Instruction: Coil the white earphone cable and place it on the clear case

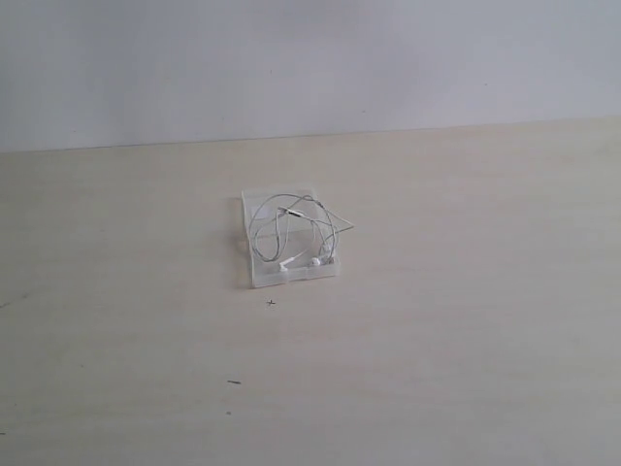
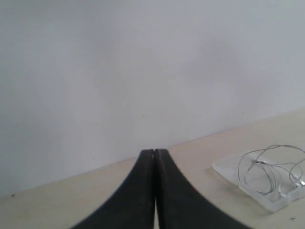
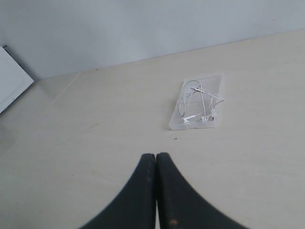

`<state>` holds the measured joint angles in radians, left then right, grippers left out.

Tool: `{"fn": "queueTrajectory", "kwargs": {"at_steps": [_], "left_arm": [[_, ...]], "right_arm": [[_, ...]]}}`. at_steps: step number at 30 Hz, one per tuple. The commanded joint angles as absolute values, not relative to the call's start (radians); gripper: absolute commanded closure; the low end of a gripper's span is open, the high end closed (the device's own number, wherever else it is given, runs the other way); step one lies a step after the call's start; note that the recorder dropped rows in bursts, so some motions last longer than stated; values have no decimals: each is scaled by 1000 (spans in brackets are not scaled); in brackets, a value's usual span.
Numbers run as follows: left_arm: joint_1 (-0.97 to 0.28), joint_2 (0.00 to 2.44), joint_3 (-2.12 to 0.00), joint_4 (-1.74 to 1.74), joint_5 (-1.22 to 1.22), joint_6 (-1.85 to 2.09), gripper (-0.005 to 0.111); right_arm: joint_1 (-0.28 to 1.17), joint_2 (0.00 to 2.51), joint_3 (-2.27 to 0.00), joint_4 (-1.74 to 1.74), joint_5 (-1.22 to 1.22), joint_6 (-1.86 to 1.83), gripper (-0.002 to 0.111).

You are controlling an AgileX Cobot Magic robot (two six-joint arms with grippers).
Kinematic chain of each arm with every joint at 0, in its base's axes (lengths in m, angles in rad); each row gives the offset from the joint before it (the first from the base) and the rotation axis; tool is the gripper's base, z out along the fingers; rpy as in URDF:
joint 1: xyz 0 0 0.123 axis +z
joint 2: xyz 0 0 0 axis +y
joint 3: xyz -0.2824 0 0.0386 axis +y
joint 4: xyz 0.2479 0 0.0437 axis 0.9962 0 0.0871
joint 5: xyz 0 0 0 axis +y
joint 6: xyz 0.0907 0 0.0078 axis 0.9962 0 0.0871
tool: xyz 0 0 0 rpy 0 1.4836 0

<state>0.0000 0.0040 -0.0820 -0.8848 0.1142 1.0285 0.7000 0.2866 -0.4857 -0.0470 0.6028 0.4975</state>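
Centrally, clear case (image 1: 291, 243), pale tabletop (image 1: 466, 349), white wall (image 1: 310, 58)

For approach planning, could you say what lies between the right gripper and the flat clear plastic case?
Right wrist view: only bare pale tabletop and a tiny dark speck.

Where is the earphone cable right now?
In the exterior view, the cable lies loosely coiled on the case, near the middle of the table, with one loop overhanging the case's right edge.
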Motion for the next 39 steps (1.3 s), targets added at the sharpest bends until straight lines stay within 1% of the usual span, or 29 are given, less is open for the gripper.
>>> {"fn": "queueTrajectory", "kwargs": {"at_steps": [1, 3, 7, 9, 11, 16, 22, 26, 39], "left_arm": [[2, 0, -70, -888, 83, 943, 107], [2, 0, -58, -762, 80, 797, 107], [2, 0, -6, -404, 78, 352, 107], [2, 0, 0, -316, 76, 220, 107], [2, 0, 0, -288, 134, 206, 107], [2, 0, 0, -282, 164, 229, 107], [2, 0, 0, -250, 326, 194, 107], [2, 0, 0, -248, 324, 116, 107], [2, 0, 0, -246, 324, 121, 107]], "right_arm": [[703, 282, -483, -52, 598, 498, 108], [703, 282, -483, -52, 598, 498, 108], [703, 282, -483, -52, 598, 498, 108], [703, 282, -483, -52, 598, 498, 108], [703, 282, -483, -52, 598, 498, 108], [703, 282, -483, -52, 598, 498, 108], [703, 282, -483, -52, 598, 498, 108], [703, 282, -483, -52, 598, 498, 108], [703, 282, -483, -50, 598, 498, 108]]}}
